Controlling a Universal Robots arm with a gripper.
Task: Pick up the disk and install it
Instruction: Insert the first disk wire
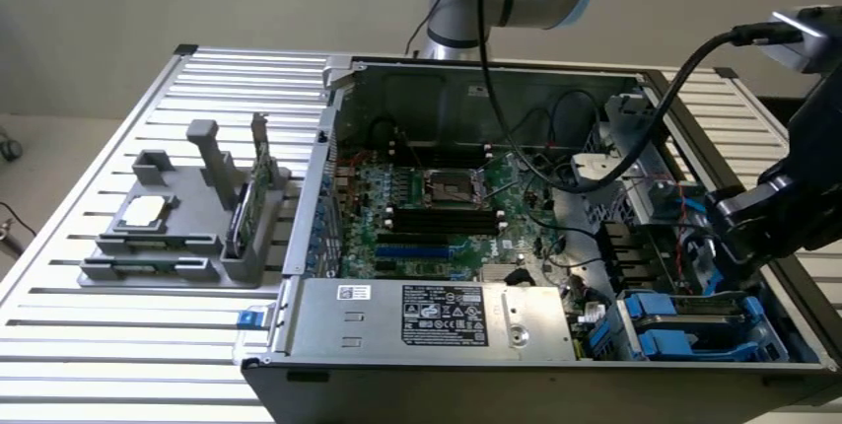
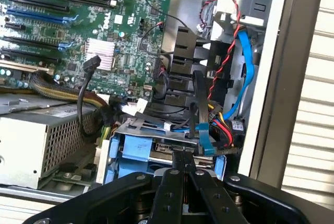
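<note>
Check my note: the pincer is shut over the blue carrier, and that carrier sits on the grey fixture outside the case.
One point is wrong: the blue carrier sits inside the computer case, beside the power supply, not on the grey fixture. The wrist view shows it. The pincer is shut over it, as noted.

disk (image 2: 134, 150): blue carrier | motherboard (image 1: 435, 209): green | power supply (image 1: 526, 323): silver-grey | fingers (image 2: 173, 185): black | table (image 1: 93, 345): white, slatted
</note>
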